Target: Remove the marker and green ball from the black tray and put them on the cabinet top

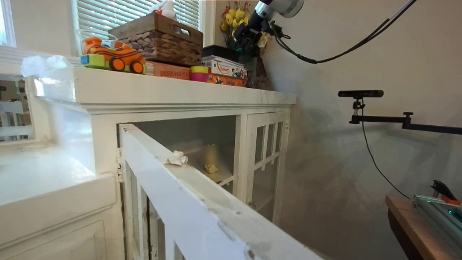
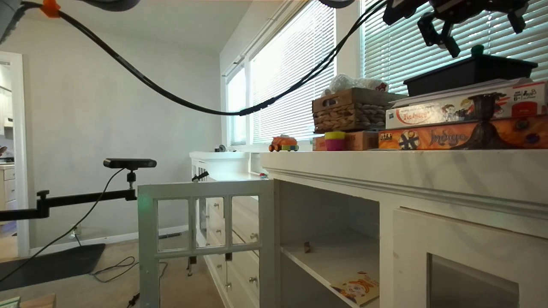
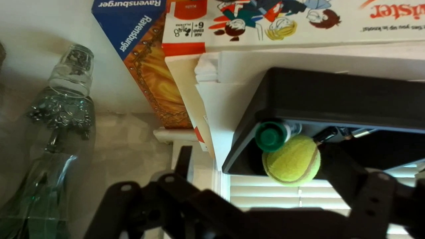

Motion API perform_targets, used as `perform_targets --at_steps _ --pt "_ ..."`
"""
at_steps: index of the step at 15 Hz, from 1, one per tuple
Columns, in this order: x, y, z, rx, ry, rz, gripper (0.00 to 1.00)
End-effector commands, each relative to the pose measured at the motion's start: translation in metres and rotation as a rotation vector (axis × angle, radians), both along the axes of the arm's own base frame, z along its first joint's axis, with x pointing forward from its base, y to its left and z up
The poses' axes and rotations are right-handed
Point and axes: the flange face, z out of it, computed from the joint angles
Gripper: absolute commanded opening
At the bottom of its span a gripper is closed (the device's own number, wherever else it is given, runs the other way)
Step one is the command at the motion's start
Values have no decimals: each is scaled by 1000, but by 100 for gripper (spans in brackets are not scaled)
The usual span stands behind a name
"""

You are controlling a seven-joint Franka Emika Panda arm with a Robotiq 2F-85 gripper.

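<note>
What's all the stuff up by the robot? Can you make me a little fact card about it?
Robot: open end effector, holding nothing, near the black tray
Tray's spot: on top of a stack with two game boxes
Inside the tray: green-capped marker, yellow-green ball beside it, and some dark things too unclear to name
Other stuff: orange toy car on the cabinet top; brown basket on a box
Job: marker and ball not yet on the cabinet top
</note>
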Motion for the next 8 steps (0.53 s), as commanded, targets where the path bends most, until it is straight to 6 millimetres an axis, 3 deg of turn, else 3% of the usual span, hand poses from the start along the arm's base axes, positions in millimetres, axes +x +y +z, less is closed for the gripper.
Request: perform_targets --at_steps 1,6,7,8 --pt "11 -2 5 15 12 27 100" --pt "16 -1 4 11 44 19 100" --pt "17 -1 3 13 46 20 93" --pt "18 -1 3 16 49 22 74"
